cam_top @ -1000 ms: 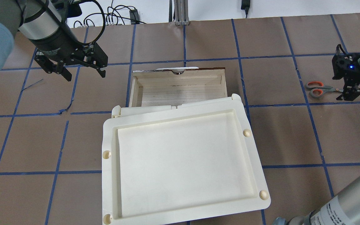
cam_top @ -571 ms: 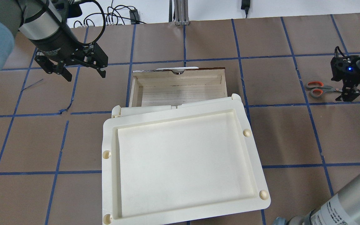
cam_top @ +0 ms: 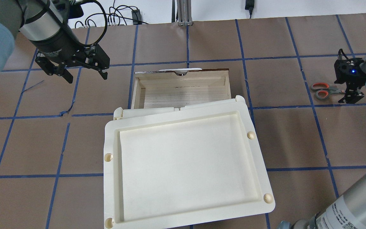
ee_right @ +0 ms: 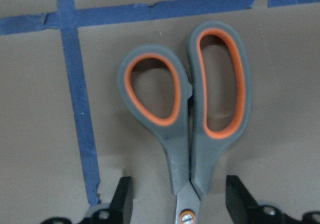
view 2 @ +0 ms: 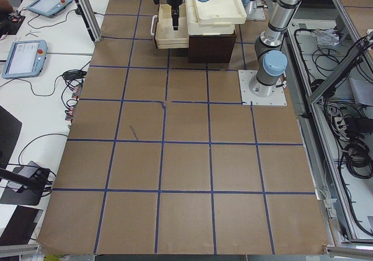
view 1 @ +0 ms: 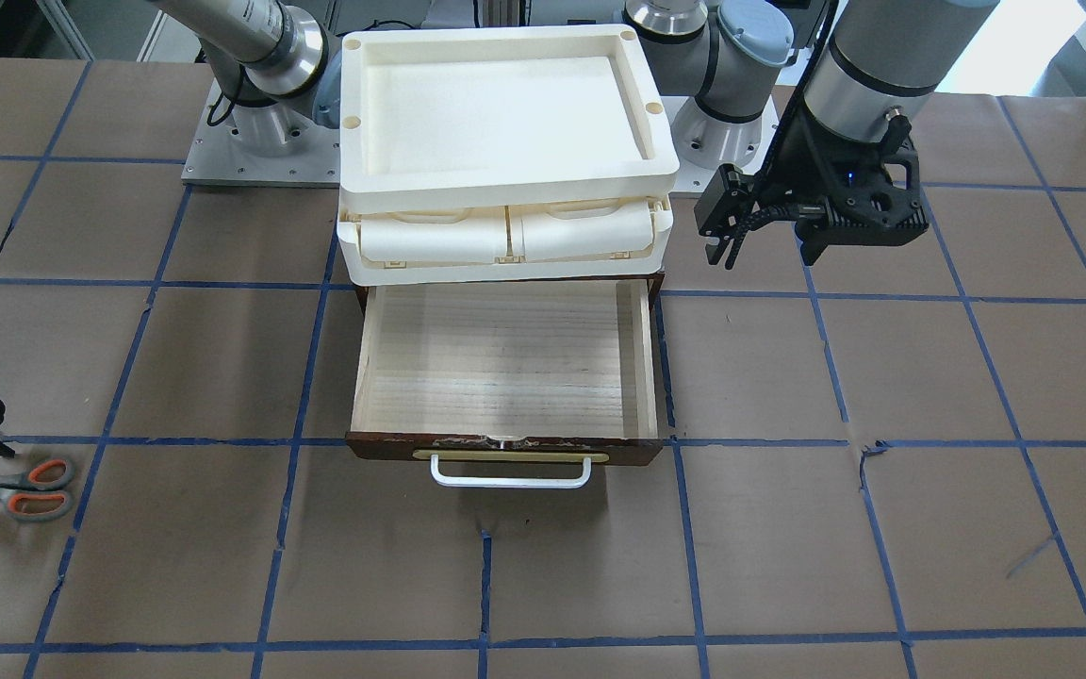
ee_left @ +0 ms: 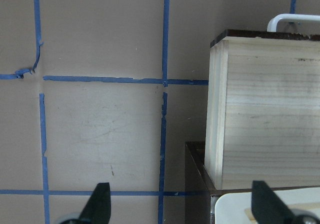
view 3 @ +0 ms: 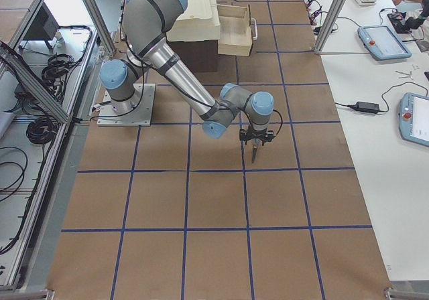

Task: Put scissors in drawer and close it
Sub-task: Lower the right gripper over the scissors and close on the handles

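The scissors (cam_top: 322, 90) lie flat on the table at the far right, with grey handles and orange-lined loops pointing toward the drawer. They also show in the right wrist view (ee_right: 187, 109) and the front view (view 1: 34, 488). My right gripper (cam_top: 349, 93) is open and low over them, its fingertips (ee_right: 122, 199) on either side of the shank near the pivot, not touching. The drawer (cam_top: 183, 92) is pulled open and empty, with a dark front and white handle (view 1: 510, 476). My left gripper (cam_top: 86, 77) is open and empty, hovering left of the drawer (ee_left: 265, 109).
Cream plastic trays (cam_top: 111, 136) are stacked on the dark cabinet above the drawer and overhang its back part; they also show in the front view (view 1: 505, 174). Blue tape lines grid the brown table. Cables lie beyond the table's far edge (cam_top: 119, 16).
My right gripper has shifted a little along the scissors toward the handles. The scissors, the drawer and the left arm have stayed put.
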Robot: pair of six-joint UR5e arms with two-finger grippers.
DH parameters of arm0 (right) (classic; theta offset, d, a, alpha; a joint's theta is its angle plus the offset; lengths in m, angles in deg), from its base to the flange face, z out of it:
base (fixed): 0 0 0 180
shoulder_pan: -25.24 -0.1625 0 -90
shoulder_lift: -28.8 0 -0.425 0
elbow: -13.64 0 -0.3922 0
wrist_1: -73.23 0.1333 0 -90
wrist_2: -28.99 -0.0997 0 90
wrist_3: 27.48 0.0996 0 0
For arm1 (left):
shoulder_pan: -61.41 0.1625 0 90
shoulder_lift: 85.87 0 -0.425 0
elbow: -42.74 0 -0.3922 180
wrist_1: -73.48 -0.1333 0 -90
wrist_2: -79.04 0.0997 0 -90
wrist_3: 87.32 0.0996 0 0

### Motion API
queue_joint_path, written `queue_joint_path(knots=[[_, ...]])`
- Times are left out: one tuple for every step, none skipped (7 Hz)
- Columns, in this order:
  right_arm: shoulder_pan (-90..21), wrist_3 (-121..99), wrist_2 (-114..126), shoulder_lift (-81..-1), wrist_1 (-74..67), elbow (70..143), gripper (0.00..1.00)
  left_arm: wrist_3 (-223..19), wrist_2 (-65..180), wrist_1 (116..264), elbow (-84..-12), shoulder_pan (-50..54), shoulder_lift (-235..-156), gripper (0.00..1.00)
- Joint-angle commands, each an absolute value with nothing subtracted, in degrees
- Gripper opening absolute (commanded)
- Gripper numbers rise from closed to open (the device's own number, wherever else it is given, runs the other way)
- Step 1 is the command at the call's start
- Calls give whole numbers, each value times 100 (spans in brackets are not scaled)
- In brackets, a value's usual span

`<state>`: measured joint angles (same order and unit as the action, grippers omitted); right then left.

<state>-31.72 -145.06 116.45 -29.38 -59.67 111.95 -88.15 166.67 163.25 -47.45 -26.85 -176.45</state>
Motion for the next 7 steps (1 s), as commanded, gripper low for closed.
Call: queue_joint_path(knots=[[-3180,-14517,11635,-2929,-5975,11190,34,-8846,16641,16313,-4849,-2701,-17648,100],[-3180,-14508,11609,-2912,-5975,11173,27,-8855,16641,16313,-4858,-2701,-17648,100],[-3206,-14508,11574,-2964,-5975,11155,21,-8872,16632,16313,-4902,-2709,-17666,100],[-3267,-14439,11582,-3017,-5984,11129,19,-8881,16632,16304,-4937,-2710,-17666,100],[-3355,-14272,11582,-3052,-5967,10998,15,-8898,16640,16304,-4929,-2718,-17657,100],[-3460,-14132,11582,-3157,-5853,10832,11,-8899,16632,16295,-4929,-2718,-17657,100],[-3653,-13956,11600,-3393,-5635,10760,10,-8872,16640,16295,-4920,-2727,-17649,100]])
